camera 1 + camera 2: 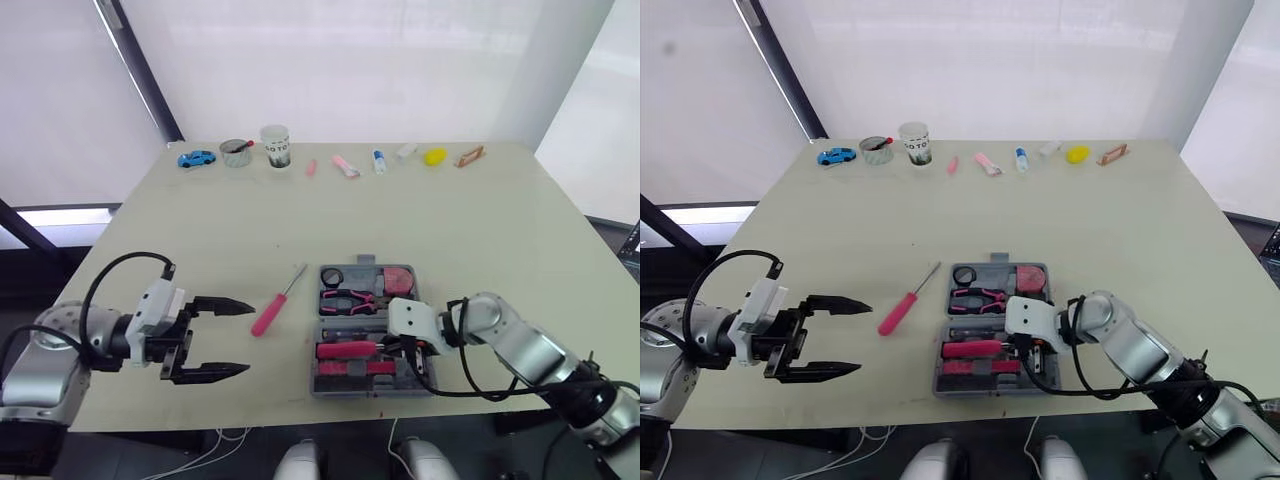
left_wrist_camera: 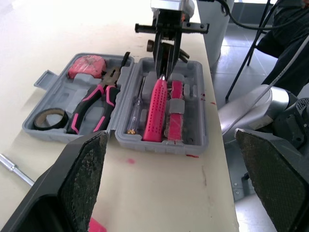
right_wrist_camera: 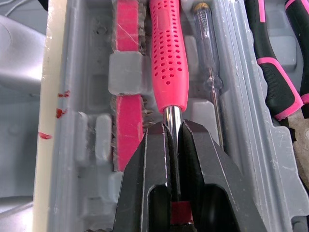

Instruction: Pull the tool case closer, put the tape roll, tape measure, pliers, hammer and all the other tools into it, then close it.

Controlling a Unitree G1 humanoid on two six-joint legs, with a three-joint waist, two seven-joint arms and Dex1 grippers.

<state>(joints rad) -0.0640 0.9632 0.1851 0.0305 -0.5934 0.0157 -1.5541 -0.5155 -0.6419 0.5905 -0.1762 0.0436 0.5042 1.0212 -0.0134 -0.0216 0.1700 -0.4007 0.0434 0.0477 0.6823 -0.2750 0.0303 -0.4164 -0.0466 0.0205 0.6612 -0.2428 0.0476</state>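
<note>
The counter (image 1: 450, 230) carries the open grey tool case (image 1: 325, 382) near the robot's edge, with both halves lying flat. The right hand (image 3: 173, 126) is down in the near half. Its 2 fingers are pinched tight on the bare steel shank of a pink-handled tool, most likely the hammer (image 3: 169, 53), whose perforated grip lies along its moulded slot.

The step in hand looks like seating that hammer. To do it well:
- Press the shank straight down until it sits level with the grip.
- Part the fingers only slightly and lift straight up. That way the pads neither drag the shank out nor knock the clear-handled tester screwdriver (image 3: 207, 43) just beside it.

The left hand (image 1: 248, 338) hovers over the counter to the left of the case, spread wide and holding nothing. The pink screwdriver (image 1: 270, 312) lies on the counter between that hand and the case, and is probably the next pick. In the far half lie the pliers (image 1: 347, 299), the tape measure (image 1: 397, 276) and the tape roll (image 1: 332, 277), each in its own recess.

The hammer's head is covered by the right hand, so I cannot tell whether that end is fully home. The pink bar (image 3: 126, 29) clipped on the other side of the hammer's grip is half under a grey clamp, and I cannot tell what tool it is. The small things (image 1: 345, 165) along the counter's far edge are too small to tell whether any is a tool.
</note>
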